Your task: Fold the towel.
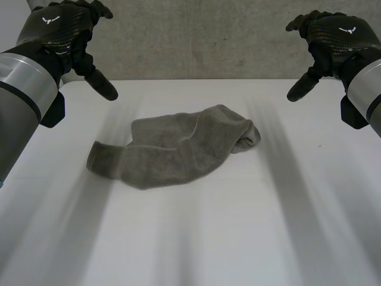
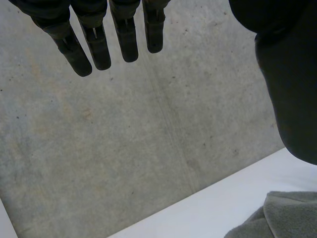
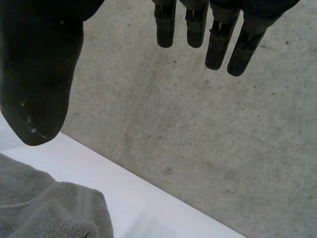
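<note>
Grey terry towel (image 1: 172, 146) lies crumpled near the middle of the white desk (image 1: 196, 244). Its length runs roughly from 8 o'clock to 2 o'clock, with a rolled lump at the 2 o'clock end and a curled flap at the 8 o'clock end. The left hand (image 1: 59, 36) hangs above the desk at the towel's 10 o'clock and the right hand (image 1: 336, 39) at its 2 o'clock, both well apart from the cloth. In each wrist view the fingers (image 2: 126, 39) are straight and released, grasping nothing.

The main risk, as I judge it, is the hidden corners. No true corner can be picked out, so a pinch may catch a doubled layer or the lump instead of a single edge. A fold made then would lock the wrinkles in. A one-sided grab could also drag the whole bundle across the smooth desk instead of spreading it. Flattening it first seems safer.
</note>
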Controlling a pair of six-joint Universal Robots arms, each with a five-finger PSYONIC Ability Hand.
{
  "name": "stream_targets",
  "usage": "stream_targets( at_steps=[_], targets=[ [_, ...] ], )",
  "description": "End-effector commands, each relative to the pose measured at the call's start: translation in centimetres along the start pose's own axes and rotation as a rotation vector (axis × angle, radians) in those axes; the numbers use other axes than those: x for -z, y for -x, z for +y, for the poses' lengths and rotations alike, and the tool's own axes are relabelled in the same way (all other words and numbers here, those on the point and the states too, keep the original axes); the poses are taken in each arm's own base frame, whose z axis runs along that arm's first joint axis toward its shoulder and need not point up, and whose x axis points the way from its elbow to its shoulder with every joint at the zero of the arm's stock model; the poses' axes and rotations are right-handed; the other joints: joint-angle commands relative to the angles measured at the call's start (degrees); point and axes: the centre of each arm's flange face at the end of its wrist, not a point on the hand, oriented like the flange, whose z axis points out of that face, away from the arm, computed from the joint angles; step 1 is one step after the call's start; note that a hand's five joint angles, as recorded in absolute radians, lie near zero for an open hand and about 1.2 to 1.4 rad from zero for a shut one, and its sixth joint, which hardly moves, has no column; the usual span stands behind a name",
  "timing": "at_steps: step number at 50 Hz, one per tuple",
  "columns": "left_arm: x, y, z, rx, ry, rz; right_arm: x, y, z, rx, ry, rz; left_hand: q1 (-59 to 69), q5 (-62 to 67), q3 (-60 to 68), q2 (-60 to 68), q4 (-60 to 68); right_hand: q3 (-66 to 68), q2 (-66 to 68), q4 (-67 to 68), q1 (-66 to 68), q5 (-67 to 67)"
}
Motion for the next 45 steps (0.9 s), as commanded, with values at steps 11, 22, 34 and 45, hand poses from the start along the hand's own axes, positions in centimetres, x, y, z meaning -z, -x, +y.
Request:
stream_targets(
  at_steps=[11,22,34,45],
  targets=[
    [-0.4,0.3,1.4,-0.005,0.104,-0.008,-0.1,-0.3,0.2,-0.007,-0.004,0.025,-1.87,-0.14,-1.26,-1.51,-1.81,-3.79,-3.72,-4.19,-2.98,-3.25],
    [-1.0,0.9,3.9,-0.01,0.164,-0.017,-2.4,0.9,2.7,0.013,0.051,-0.056,-4.05,-2.32,-3.45,-3.69,-3.99,-3.79,-3.72,-4.19,-2.98,-3.25],
    [-6.9,0.1,16.6,-0.231,0.307,0.029,-9.5,5.7,10.8,0.069,0.191,-0.227,-1.87,-0.13,-1.26,-1.5,-1.8,-3.79,-3.72,-4.19,-2.98,-3.25],
    [-7.9,-0.3,22.8,-0.343,0.382,0.073,-14.5,7.0,19.1,0.081,0.236,-0.244,-3.05,-1.31,-2.44,-2.69,-2.98,-3.79,-3.72,-4.19,-2.98,-3.25]
  ],
)
